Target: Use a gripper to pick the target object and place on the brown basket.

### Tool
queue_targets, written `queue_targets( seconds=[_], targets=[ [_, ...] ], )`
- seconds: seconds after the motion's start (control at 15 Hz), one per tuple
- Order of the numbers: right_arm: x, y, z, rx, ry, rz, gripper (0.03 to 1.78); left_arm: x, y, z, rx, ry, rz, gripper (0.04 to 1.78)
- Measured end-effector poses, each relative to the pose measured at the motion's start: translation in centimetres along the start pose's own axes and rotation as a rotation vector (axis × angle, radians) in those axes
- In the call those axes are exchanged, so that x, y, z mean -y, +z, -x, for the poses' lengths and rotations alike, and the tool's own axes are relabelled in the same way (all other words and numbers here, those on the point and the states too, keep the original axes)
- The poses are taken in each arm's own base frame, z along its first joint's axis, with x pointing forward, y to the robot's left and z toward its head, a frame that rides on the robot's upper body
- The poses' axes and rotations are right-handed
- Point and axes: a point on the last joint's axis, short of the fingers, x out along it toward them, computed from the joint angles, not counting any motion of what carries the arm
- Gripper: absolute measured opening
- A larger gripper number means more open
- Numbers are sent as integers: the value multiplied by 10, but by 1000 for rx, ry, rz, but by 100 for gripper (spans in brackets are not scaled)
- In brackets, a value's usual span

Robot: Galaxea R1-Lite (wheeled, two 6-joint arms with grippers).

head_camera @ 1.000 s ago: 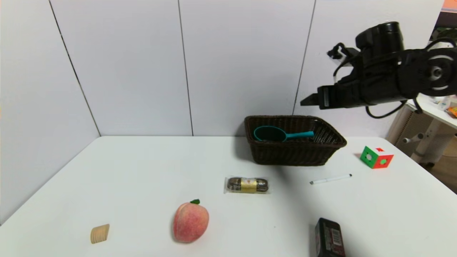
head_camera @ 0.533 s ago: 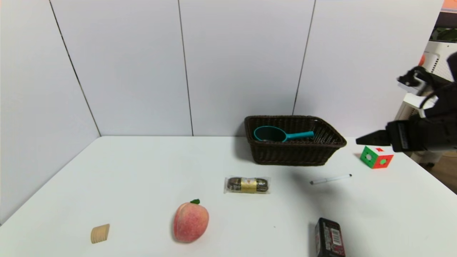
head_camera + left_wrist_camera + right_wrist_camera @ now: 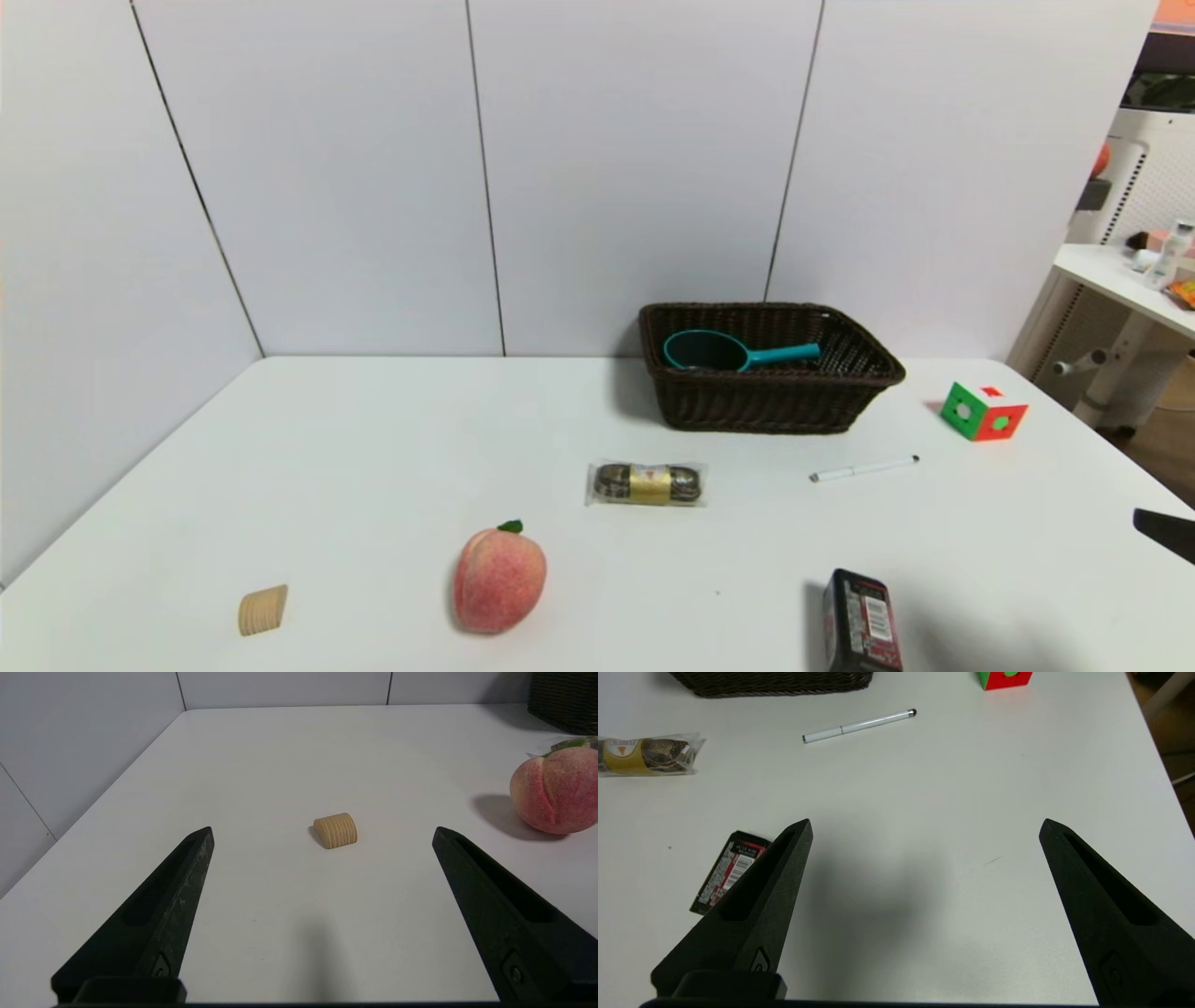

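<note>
The teal pan (image 3: 738, 351) with its straight handle lies inside the brown basket (image 3: 775, 406) at the back of the white table. My right gripper (image 3: 925, 823) is open and empty, well above bare table near the front right, far from the basket. Only one of its fingertips (image 3: 1162, 530) shows at the right edge of the head view. My left gripper (image 3: 322, 829) is open and empty above the front left of the table, facing a small wooden block (image 3: 335, 830). It is out of the head view.
On the table are a peach (image 3: 499, 581), the wooden block (image 3: 261, 610), a wrapped snack (image 3: 646, 483), a white pen (image 3: 864, 469), a red-green cube (image 3: 984, 411) and a black box (image 3: 861, 621). The table's right edge is beside my right gripper.
My right arm has moved from near the basket toward the front right, almost out of the head view. The pan stays in the basket.
</note>
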Motion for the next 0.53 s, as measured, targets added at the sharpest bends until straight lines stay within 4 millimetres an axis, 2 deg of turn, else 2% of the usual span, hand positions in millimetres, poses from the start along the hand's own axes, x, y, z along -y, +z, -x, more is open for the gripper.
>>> queue_targets(
  seconds=[0.27,0.4,0.53],
  targets=[
    [2,-65,23,262,4,38,169,0,0,0,1,0,0,169],
    [2,-97,24,348,13,90,169,0,0,0,0,0,0,169],
    [3,-128,17,384,26,141,169,0,0,0,0,0,0,169]
  ],
)
